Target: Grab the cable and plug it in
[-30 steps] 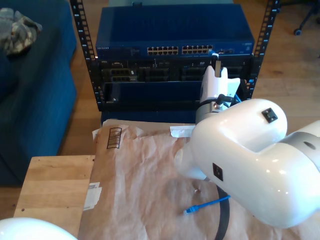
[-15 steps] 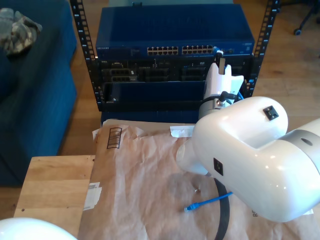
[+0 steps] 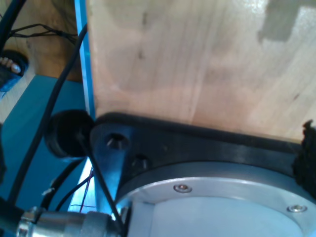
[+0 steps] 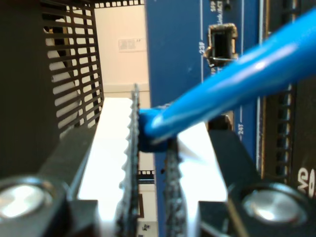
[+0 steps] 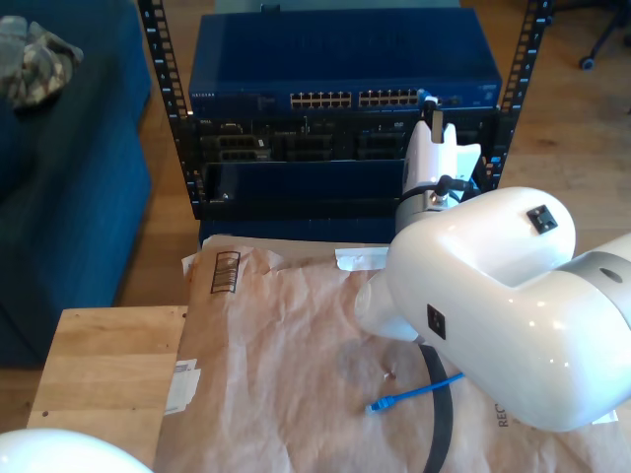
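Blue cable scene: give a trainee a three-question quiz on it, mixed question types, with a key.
1. True or false: my second gripper is shut on the cable.
2. The cable's free end lies on: A) brown paper B) wooden board C) blue couch.
3. Which device is my second gripper facing?

Key:
1. True
2. A
3. The blue network switch in the rack.

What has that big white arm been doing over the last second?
My second tool carried the end of the blue cable up and toward the exterior view's right, right up to the blue switch near its ports. The cable's loose end slid slightly along the brown paper. The tool stays shut on the cable; the rack and wooden board have not moved.
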